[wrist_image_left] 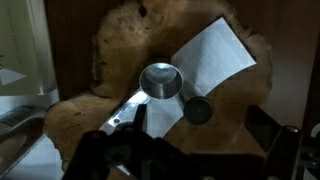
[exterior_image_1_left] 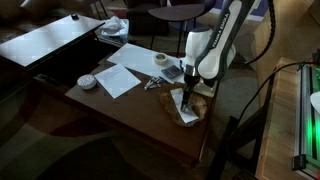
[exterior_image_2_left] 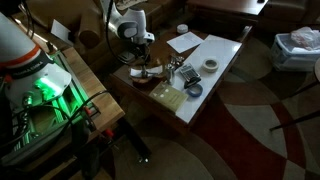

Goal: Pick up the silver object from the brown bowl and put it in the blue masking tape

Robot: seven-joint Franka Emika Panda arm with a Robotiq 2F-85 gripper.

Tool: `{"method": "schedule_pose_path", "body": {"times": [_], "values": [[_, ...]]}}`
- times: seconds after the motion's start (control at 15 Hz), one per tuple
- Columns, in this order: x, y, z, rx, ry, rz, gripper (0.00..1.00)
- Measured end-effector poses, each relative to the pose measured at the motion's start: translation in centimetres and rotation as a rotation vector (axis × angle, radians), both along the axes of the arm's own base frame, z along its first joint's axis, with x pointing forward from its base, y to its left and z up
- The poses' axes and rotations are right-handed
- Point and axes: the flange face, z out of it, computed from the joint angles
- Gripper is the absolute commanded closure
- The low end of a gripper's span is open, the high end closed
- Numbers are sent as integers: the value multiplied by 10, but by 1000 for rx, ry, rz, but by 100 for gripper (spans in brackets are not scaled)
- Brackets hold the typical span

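The brown bowl fills the wrist view; it also shows in both exterior views. The silver object lies in it, a small spoon with a round cup and a flat handle running to the lower left. It partly rests on a white paper scrap, next to a small dark round piece. My gripper hangs open just above the bowl, one finger on each side and the spoon ahead of them. The blue masking tape lies on the table beyond the bowl.
On the brown table are a dark metallic tangle, a white paper sheet, a small white dish, a pale tape roll and a green pad. The bowl sits near the table's edge.
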Motion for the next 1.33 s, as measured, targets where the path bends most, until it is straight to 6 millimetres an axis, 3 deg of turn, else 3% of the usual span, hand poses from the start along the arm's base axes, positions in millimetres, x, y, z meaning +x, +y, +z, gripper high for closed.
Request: {"method": "schedule_pose_path", "body": {"times": [0.6,1.07,1.33], "values": [[45,11,-17,25,183,36,1],[69,8,-25,84,386,18,0],[72,7,-24,88,388,22,0]]}}
